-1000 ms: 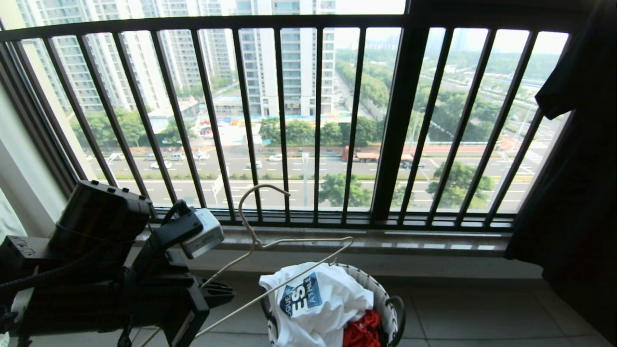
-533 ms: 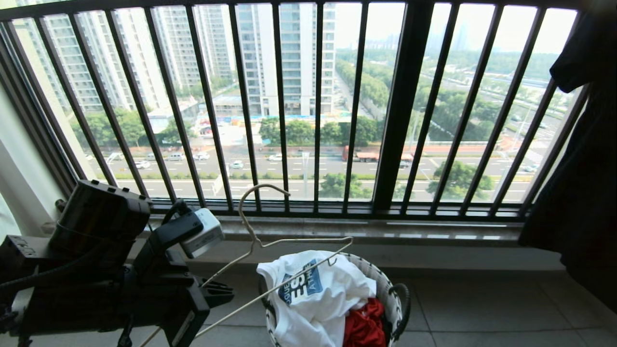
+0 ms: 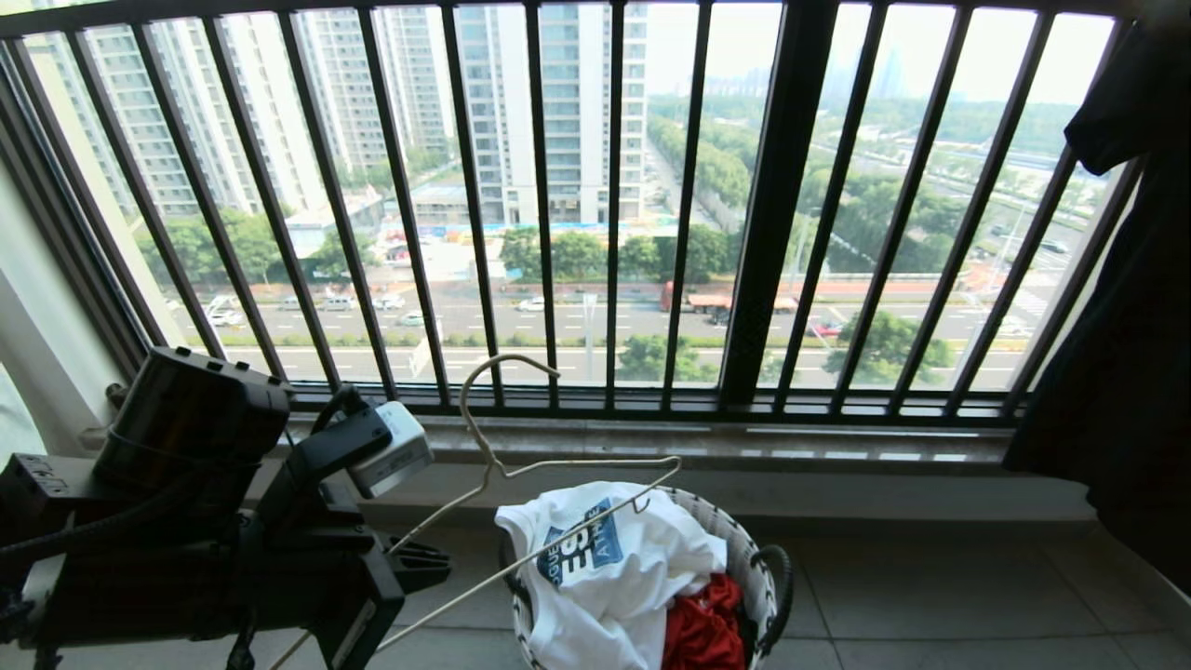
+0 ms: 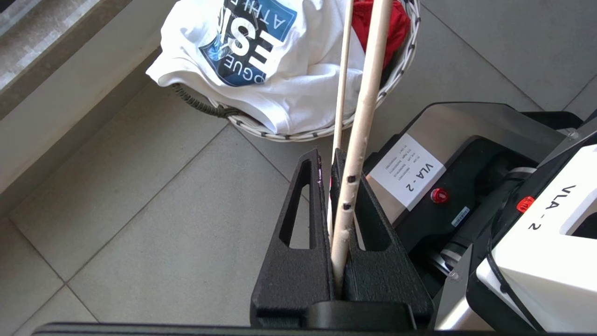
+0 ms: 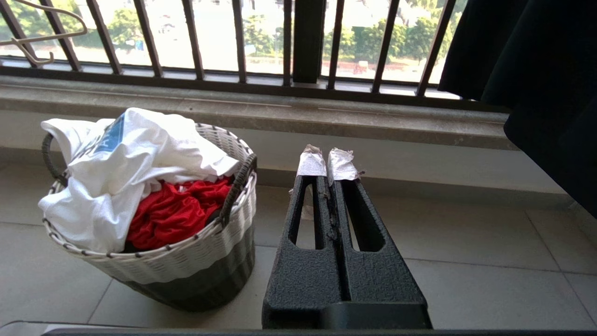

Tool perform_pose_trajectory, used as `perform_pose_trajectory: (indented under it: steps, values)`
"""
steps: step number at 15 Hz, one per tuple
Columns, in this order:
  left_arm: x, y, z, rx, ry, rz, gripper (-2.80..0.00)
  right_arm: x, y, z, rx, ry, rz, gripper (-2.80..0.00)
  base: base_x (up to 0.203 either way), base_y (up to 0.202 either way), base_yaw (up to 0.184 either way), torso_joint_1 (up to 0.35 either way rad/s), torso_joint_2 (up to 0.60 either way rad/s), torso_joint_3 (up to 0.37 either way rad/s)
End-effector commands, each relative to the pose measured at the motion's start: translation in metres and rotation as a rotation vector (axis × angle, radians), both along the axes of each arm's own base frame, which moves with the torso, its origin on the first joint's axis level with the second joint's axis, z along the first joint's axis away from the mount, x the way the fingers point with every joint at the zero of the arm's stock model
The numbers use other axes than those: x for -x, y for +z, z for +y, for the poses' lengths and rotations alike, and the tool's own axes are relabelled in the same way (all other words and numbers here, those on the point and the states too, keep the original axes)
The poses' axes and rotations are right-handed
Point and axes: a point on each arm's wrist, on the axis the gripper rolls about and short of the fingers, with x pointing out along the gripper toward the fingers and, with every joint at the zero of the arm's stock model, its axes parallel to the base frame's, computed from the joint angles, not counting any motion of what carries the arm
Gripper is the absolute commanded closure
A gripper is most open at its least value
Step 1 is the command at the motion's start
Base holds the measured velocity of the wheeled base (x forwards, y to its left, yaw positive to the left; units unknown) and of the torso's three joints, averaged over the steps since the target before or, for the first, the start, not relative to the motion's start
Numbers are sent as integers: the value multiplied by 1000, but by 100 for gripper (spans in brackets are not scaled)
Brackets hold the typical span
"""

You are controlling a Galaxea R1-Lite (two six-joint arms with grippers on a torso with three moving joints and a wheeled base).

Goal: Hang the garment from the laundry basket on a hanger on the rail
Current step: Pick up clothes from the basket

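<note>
Rail not in any view. Left gripper (image 4: 333,158) sits lower left of the head frame, mostly hidden by its own black arm body and wrist camera; fingers pressed together, pinching the hanger (image 3: 521,465) at one lower wire. In the left wrist view two hanger wires (image 4: 361,126) run up from between the fingers to the top frame edge, cut off there. In the head view the hanger's long axis runs diagonally from lower left to centre right; its hook (image 3: 493,372) points up in front of the black railing (image 3: 772,214), and its far shoulder tip sits over the garment (image 3: 605,577).

Garment lies crumpled in the laundry basket (image 3: 744,558), bottom centre of the head frame, with part draped over the near-left rim; blue graphic faces up, lettering only partly readable. Red cloth (image 3: 702,633) beside it in the basket, partly buried. Basket bottom is cut off by the lower frame edge.

Right gripper (image 5: 326,161) appears only in the right wrist view, lower centre, fingers closed together on nothing, taped tips, just right of the basket with bare floor tile (image 5: 466,252) around it. Black garment (image 3: 1126,307) hangs at the right edge, cut off top and right. Stone sill (image 3: 837,465) runs behind the basket.
</note>
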Motion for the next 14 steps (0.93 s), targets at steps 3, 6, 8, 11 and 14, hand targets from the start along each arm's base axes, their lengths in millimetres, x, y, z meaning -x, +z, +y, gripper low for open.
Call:
perform_pose_trajectory:
  steps: [3,6,8,11,14]
  values:
    - [1,1,0,2,-3,-3,0,0,0,0,1,1,2,0,0,0,0,0,0,0]
    - [2,2,1,5,-2,-9,0,0,0,0,1,1,2,0,0,0,0,0,0,0]
    - [3,3,1,6,-2,-12,0,0,0,0,1,1,2,0,0,0,0,0,0,0]
    - [4,3,2,6,-3,-14,0,0,0,0,1,1,2,0,0,0,0,0,0,0]
    - [7,6,4,15,-4,-29,0,0,0,0,1,1,2,0,0,0,0,0,0,0]
